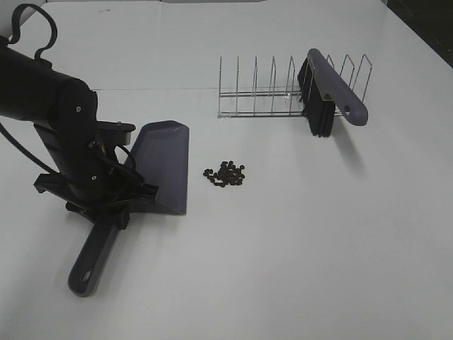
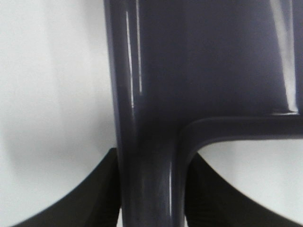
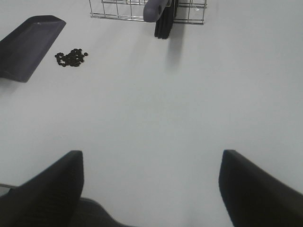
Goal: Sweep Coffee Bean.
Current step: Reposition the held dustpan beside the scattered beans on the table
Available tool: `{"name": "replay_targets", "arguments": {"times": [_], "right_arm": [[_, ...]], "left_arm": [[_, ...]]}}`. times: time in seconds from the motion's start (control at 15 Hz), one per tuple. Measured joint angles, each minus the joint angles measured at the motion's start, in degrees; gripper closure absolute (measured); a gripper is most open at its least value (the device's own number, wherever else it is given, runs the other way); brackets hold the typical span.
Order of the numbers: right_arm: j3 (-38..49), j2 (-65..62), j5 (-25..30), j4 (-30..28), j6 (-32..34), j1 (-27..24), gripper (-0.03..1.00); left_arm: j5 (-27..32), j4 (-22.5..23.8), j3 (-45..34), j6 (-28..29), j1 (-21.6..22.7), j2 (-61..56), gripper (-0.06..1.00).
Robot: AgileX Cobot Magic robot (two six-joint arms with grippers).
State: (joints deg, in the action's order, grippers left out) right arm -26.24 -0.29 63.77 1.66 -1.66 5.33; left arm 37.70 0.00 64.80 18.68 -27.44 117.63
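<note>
A small pile of dark coffee beans (image 1: 225,174) lies on the white table just right of the grey-purple dustpan (image 1: 166,163). My left gripper (image 1: 110,205) is shut on the dustpan's handle (image 1: 92,258) where it joins the pan. The left wrist view shows the handle (image 2: 147,179) held between both black fingers (image 2: 80,198). My right gripper (image 3: 151,189) is open and empty above bare table, far from the beans (image 3: 71,57) and the dustpan (image 3: 26,45). It is out of the exterior high view. The brush (image 1: 333,88) with black bristles rests in the rack.
A wire dish rack (image 1: 262,92) stands at the back, with the brush leaning in its right end. The rack (image 3: 118,9) and brush (image 3: 158,9) also show in the right wrist view. The table's far edge runs along the top right.
</note>
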Motion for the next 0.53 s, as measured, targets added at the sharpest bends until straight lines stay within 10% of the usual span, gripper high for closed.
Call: {"name": "replay_targets", "arguments": {"times": [0.53], "right_arm": [[0.00,0.00,0.00,0.00,0.00,0.00,0.31]], "left_arm": [[2.06,0.00,0.00,-3.15,0.00,-0.46,0.63]]}}
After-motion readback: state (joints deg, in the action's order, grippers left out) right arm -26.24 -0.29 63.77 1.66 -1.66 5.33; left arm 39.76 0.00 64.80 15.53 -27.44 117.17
